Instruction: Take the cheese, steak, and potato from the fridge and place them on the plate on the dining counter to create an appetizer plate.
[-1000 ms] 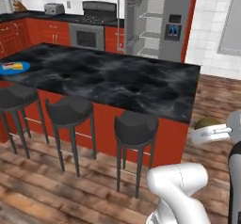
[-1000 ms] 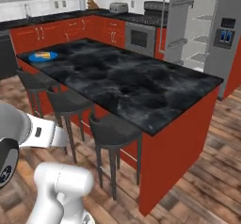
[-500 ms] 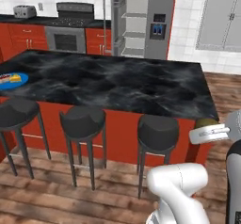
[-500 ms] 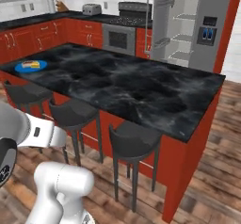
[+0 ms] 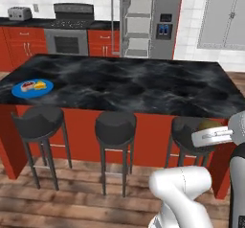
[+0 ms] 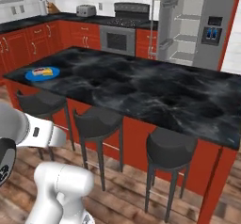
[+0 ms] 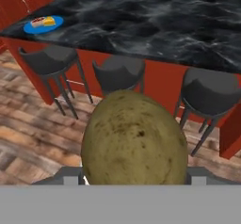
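Jaws: parted fairly wide around the potato [image 7: 134,138], which bulks at the bottom centre of the hand view; in the left base view an olive-brown bit of it peeps above the white hand at the right edge, so it looks carried.
Why held so: judged, the hand is kept low and close to the body while the base rides, the potato tucked in rather than stretched over the stools [image 5: 115,125].
Plate [image 5: 19,90]: bright blue, at the left end of the dining counter [image 5: 143,85], upper left in the hand view, well apart from the hand.
Already on the plate: the cheese [image 5: 41,85], a yellow block, just beside the steak [image 5: 27,85], a red slab; whether they touch is too small to tell.
Fridge [image 5: 165,21]: top centre of the left base view, door open, white-edged shelves showing.
Step in hand: judged the last food of three, on its way to the surface.
Next move: likely needs the base nearer the plate's end before any reach.
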Controlling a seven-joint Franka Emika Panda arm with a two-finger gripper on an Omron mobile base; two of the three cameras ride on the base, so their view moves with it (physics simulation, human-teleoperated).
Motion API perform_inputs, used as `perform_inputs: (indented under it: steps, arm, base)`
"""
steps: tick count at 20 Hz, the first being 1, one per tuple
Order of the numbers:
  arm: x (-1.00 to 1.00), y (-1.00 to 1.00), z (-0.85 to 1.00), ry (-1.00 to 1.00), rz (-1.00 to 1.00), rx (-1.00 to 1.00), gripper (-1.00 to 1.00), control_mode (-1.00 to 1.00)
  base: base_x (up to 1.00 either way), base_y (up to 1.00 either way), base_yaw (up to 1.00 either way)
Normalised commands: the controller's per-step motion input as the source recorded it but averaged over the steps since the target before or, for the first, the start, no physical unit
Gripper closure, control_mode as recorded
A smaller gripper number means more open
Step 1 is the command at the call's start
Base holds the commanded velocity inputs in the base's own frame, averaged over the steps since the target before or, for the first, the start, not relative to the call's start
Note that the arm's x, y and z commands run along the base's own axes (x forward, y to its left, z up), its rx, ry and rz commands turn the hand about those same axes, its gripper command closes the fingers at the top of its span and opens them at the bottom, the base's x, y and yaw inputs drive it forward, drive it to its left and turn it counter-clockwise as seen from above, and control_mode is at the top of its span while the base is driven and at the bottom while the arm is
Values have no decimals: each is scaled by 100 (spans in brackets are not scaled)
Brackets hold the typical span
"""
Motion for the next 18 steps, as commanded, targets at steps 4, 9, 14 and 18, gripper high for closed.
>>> perform_inputs:
  steps: [4,9,14,18]
  arm:
    - [0,0,0,0,0,0,100,100]
    - [0,0,0,0,0,0,100,100]
    - [0,0,0,0,0,0,100,100]
    - [0,0,0,0,0,0,100,100]
  base:
    - [1,100,-23]
    - [5,100,-22]
    - [10,100,-22]
    - [13,100,-20]
